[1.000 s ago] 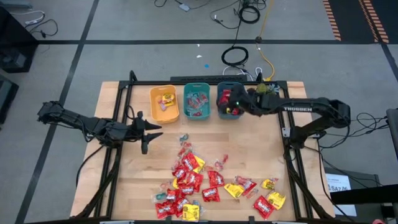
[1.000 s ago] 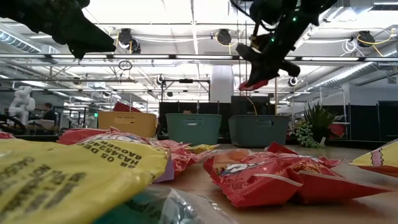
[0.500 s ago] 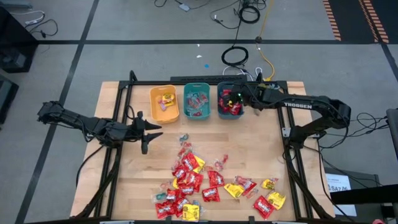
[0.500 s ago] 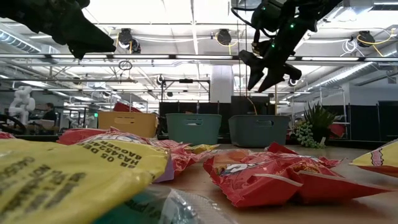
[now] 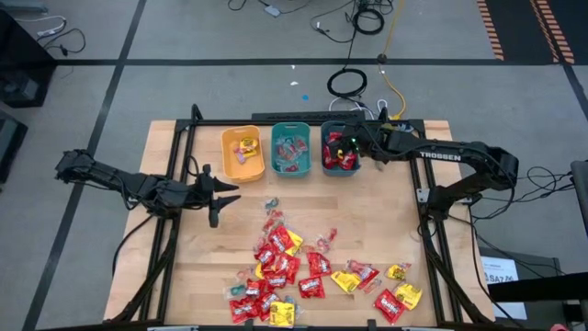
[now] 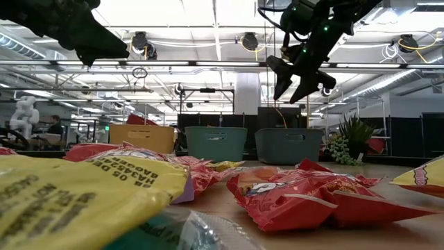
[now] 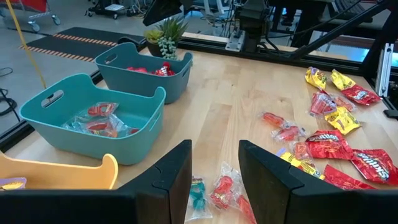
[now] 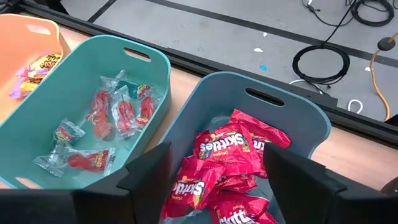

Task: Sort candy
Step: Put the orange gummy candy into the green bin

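A heap of red and yellow candy packets (image 5: pixel 294 267) lies on the near half of the wooden table, with a few small clear-wrapped pieces (image 7: pixel 211 190) at its far edge. My right gripper (image 8: pixel 214 168) is open and empty, hanging above the right teal bin (image 8: pixel 273 87), which holds red packets (image 8: pixel 230 155); it also shows in the high view (image 5: pixel 352 147) and the low view (image 6: pixel 295 76). My left gripper (image 5: pixel 220 195) is open and empty above the table's left side, clear of the candy.
Three bins stand in a row at the far edge: a yellow bin (image 5: pixel 243 165) with yellow pieces, a middle teal bin (image 5: pixel 291 169) with clear-wrapped red pieces, and the right teal bin (image 5: pixel 323 152). A small green plant (image 5: pixel 386 131) stands to their right. Bare wood lies between bins and heap.
My right gripper held a red packet above the right teal bin, then opened and let it go. The packet has fallen out of the fingers into the bin. The gripper has moved a little at the same height and stays open.
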`<action>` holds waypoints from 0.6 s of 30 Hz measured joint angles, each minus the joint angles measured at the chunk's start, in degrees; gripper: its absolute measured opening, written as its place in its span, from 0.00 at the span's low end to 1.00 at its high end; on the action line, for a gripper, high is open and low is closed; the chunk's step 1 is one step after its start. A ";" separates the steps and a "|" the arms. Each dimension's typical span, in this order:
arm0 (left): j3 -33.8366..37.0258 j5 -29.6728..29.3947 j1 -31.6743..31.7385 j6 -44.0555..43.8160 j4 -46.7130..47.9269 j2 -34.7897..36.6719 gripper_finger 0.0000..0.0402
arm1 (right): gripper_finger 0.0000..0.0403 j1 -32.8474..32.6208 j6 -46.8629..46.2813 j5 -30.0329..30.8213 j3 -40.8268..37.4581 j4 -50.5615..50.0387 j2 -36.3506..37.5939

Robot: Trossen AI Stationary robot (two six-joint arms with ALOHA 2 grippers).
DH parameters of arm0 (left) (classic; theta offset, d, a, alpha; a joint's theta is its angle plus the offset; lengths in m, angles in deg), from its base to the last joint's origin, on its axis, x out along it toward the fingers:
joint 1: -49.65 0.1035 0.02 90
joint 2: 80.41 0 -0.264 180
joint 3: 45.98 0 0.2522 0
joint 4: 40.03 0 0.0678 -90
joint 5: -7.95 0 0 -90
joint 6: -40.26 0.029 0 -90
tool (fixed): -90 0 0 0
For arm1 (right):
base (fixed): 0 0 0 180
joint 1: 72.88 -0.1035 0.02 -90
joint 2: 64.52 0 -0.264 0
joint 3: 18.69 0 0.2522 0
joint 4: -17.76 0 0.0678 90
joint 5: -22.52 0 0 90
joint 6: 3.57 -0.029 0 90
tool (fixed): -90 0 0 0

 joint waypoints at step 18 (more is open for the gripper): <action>0.00 0.06 0.00 -0.16 0.21 0.02 0.35 | 0.60 -13.30 3.50 -7.62 0.04 3.78 0.04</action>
